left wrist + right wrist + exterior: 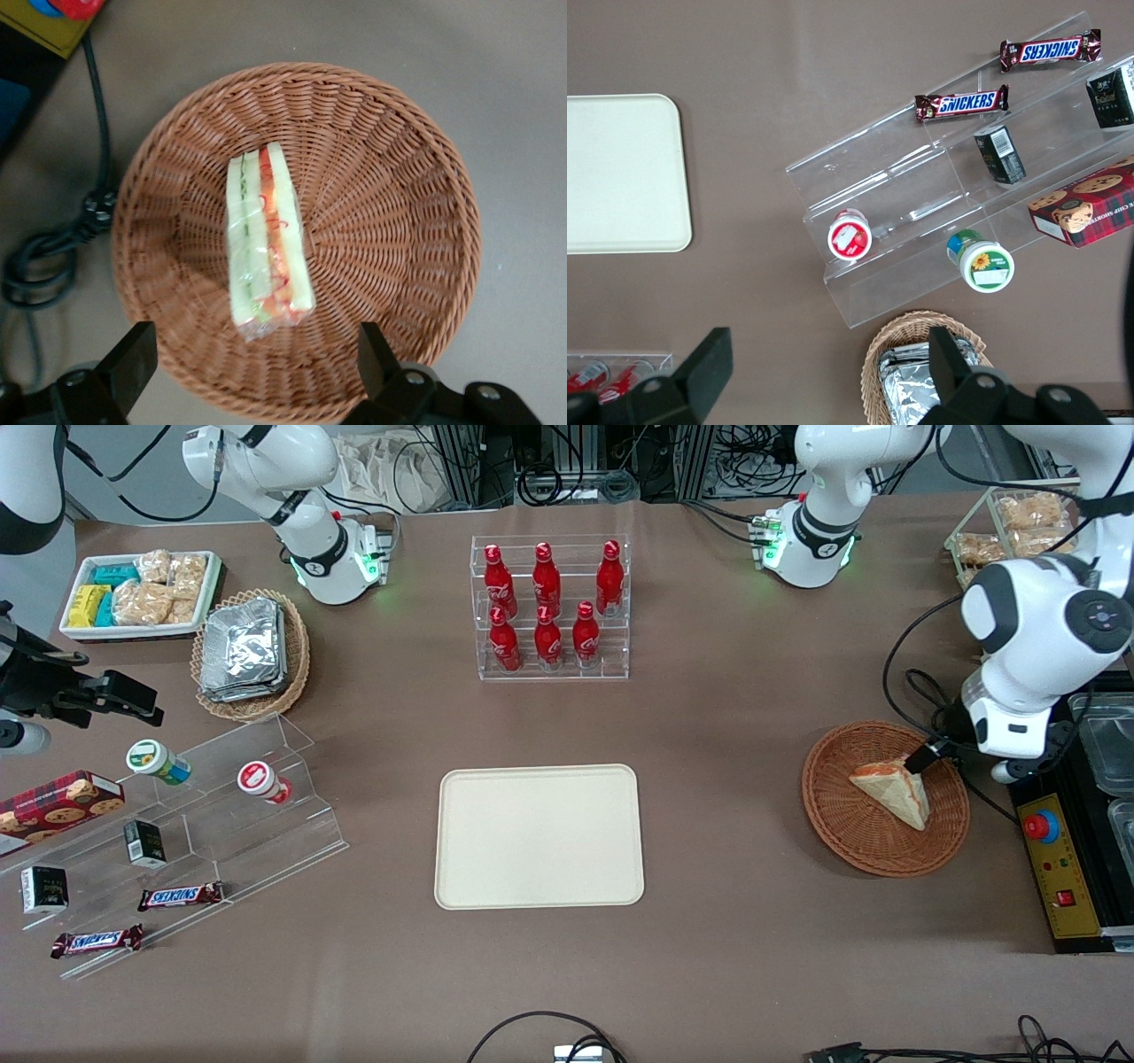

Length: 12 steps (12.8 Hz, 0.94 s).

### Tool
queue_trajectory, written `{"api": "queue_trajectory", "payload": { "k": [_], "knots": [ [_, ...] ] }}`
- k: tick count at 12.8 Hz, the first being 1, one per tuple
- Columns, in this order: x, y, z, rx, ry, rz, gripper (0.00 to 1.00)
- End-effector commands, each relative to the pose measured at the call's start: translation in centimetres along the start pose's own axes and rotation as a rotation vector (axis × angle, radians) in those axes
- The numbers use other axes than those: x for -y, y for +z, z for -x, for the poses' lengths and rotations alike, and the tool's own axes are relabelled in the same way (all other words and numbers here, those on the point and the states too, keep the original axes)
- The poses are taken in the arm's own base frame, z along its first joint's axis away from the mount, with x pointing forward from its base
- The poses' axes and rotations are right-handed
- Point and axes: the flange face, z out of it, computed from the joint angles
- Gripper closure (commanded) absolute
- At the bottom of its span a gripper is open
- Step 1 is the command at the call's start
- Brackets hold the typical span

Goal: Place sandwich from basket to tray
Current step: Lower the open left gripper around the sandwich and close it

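Hovering over the basket (297,235), the gripper (252,359) has its fingers spread wide and grasps nothing. Below it, resting on the weave, lies the sandwich (266,243), its filling edge turned up toward the wrist. It looks light and soft, and the clear wrap probably slips, so a gentle pinch across the two flat bread faces seems safest. The tray (539,835) lies well apart, toward the parked arm's end.

sandwich (895,790): 1 | red bottles (547,607): 6 | Snickers bars (180,896): 2 | pincers (252,354): 2
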Motion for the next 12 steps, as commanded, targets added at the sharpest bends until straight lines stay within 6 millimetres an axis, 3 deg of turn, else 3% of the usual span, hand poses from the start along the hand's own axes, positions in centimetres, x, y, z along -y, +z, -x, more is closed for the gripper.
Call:
{"api": "queue_trajectory", "payload": {
  "k": [1,11,12],
  "knots": [
    [-0.3,2.8,0.2,-0.005,-0.055,0.004,0.0],
    [0.2,9.1,0.9,-0.042,-0.085,0.045,0.0],
    [0.2,9.4,0.9,-0.044,-0.082,0.046,0.05]
  ]
}}
